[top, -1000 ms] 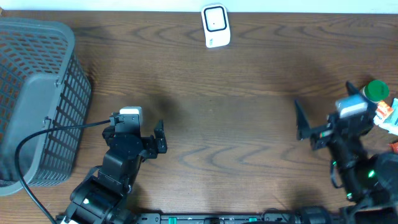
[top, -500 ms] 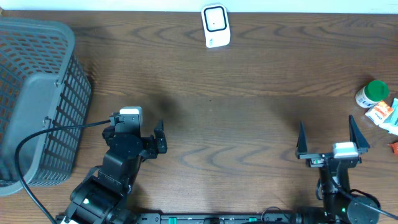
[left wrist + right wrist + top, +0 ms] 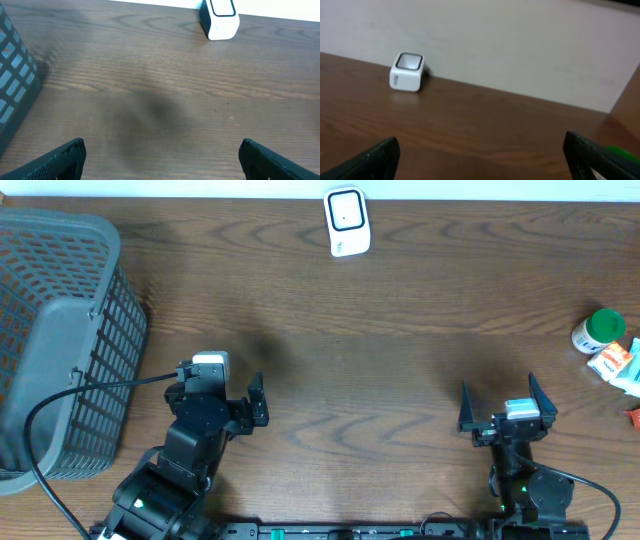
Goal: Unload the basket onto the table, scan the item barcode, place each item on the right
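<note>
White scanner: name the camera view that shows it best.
Overhead: the white scanner sits whole and sharp, its window facing the camera. The left wrist view crops its top; the right wrist view shows it whole but small and blurred.

Dark wood-grain table (image 3: 400, 300) against a plain pale wall (image 3: 520, 40), softly lit.

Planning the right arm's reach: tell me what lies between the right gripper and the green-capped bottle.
Overhead view: only bare table between the right gripper and the green-capped bottle.
</note>
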Controlling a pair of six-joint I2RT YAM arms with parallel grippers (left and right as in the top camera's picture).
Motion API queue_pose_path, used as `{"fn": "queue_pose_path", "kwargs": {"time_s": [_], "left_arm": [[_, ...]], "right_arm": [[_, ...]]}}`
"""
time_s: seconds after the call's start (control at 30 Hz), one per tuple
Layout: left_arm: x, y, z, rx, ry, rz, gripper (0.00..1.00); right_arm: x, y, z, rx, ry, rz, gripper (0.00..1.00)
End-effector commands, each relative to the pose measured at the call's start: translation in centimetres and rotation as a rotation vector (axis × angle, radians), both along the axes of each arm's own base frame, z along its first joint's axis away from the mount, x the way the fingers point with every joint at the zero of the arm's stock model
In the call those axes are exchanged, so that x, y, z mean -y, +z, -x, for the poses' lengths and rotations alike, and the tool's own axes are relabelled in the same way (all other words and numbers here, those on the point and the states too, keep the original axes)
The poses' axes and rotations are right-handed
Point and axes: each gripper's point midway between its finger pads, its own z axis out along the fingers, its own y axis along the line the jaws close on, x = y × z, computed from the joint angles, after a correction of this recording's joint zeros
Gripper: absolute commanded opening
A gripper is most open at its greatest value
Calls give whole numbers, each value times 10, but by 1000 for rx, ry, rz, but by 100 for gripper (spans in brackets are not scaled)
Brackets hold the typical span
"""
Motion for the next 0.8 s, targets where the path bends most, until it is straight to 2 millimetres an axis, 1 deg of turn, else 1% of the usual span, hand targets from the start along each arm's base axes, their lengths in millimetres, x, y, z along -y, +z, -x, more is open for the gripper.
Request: {"fn": "queue_pose_path", "kwargs": {"time_s": [0.0, 0.07, 0.17, 0.77], "left_arm": [[-3, 1, -1, 7, 8, -17, 98], [-3, 1, -1, 7, 8, -16, 98], [-3, 1, -1, 7, 8, -16, 98], [-3, 1, -1, 7, 8, -16, 98]], "right_arm": [[8, -14, -2, -23, -44, -102, 99], [15, -22, -2, -56, -85, -165, 99], [19, -30, -2, -88, -112, -171, 99], [20, -29, -2, -84, -118, -172, 99]]}}
